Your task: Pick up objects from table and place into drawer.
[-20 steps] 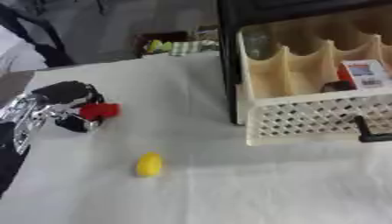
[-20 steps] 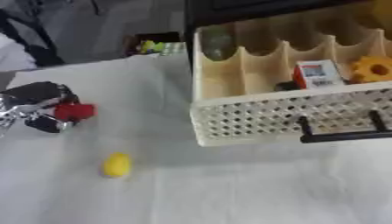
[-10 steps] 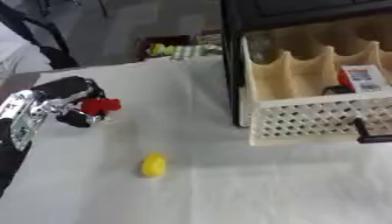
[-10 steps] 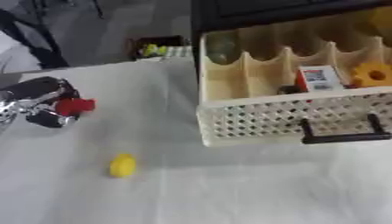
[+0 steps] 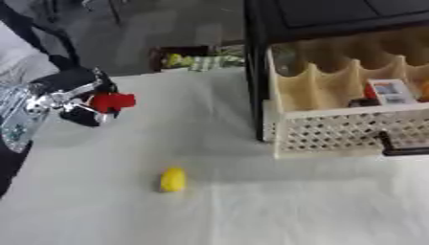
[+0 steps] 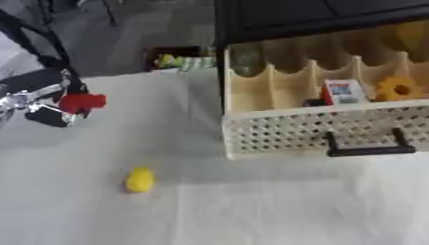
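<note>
My left hand point(image 5: 77, 98) hovers above the white table at the left, its fingers curled round a small red object point(image 5: 112, 102). A yellow oval object point(image 5: 173, 179) lies on the tablecloth, below and to the right of that hand. The cream perforated drawer point(image 6: 335, 133) stands pulled out of a black cabinet point(image 6: 310, 16) at the right, with a black handle point(image 6: 367, 150) on its front. Inside its compartments sit a small box with a white label point(image 6: 340, 91) and a yellow flower-shaped thing point(image 6: 397, 89). My right hand shows in neither view.
A dark box with green and yellow items point(image 5: 191, 59) sits beyond the table's far edge. White cloth point(image 5: 251, 210) spreads across the front of the table. A dark strap and pale fabric point(image 5: 33, 38) hang at the upper left.
My left hand has risen a little with the red object held in it. The whole picture has also shifted, so the camera has moved.
</note>
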Tool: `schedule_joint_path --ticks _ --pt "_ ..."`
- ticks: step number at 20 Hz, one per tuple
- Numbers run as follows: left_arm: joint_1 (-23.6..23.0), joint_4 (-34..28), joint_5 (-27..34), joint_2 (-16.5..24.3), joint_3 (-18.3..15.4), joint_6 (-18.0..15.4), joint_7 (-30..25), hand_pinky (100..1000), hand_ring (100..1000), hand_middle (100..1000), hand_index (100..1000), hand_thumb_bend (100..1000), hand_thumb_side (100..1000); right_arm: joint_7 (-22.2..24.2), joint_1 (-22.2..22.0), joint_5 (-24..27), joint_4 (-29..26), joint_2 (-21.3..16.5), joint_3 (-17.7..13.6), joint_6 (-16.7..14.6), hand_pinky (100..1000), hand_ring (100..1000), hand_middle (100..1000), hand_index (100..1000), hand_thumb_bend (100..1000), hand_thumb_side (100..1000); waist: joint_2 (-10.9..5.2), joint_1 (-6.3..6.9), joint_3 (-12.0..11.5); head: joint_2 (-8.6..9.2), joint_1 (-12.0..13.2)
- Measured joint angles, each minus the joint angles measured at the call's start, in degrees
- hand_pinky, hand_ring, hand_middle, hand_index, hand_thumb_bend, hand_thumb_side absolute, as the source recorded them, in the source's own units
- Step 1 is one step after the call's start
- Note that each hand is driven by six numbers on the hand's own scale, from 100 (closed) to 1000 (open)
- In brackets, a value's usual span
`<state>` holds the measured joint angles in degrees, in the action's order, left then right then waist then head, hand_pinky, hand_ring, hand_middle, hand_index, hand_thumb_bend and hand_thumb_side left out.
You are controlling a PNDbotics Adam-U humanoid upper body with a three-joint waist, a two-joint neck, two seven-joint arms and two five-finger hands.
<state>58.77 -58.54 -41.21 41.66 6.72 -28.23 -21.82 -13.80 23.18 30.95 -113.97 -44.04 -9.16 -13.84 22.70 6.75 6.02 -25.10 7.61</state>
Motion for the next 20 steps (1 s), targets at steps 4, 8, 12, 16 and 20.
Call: schedule_joint_path --ticks 4,8,12,16,20 --pt "0.0 -5.1 7.4 0.2 0.7 0.3 -3.7 275 398 318 567 100 245 0.4 0.0 0.6 0.0 0.2 0.6 0.7 749 739 394 635 173 783 -1.66 0.30 1.3 -0.64 -0.5" --pt "0.1 -9.5 14.4 0.7 1.2 1.6 -7.3 255 382 303 552 100 244 1.0 0.2 1.3 0.0 0.5 1.5 1.6 749 743 393 635 173 781 -2.77 -0.25 -1.4 -1.55 -1.0" --pt "0.6 -13.6 20.1 1.1 1.7 2.9 -9.9 243 373 295 544 100 246 1.8 1.2 1.9 0.0 0.6 2.6 2.9 748 742 394 635 172 782 -4.07 -0.88 -1.6 -2.12 -1.8" --pt "2.2 -17.4 24.2 0.3 2.7 4.3 -11.6 230 363 287 538 100 248 2.5 2.1 2.2 0.0 0.9 3.6 3.8 749 744 394 635 172 782 -4.91 -0.60 -1.6 -2.61 -2.2" --pt "3.9 -19.5 27.2 -1.9 3.6 5.6 -13.3 221 357 282 535 100 251 3.0 2.5 2.5 0.0 1.2 4.3 4.7 749 744 394 635 172 782 -5.30 -0.42 -1.7 -3.01 -2.5"
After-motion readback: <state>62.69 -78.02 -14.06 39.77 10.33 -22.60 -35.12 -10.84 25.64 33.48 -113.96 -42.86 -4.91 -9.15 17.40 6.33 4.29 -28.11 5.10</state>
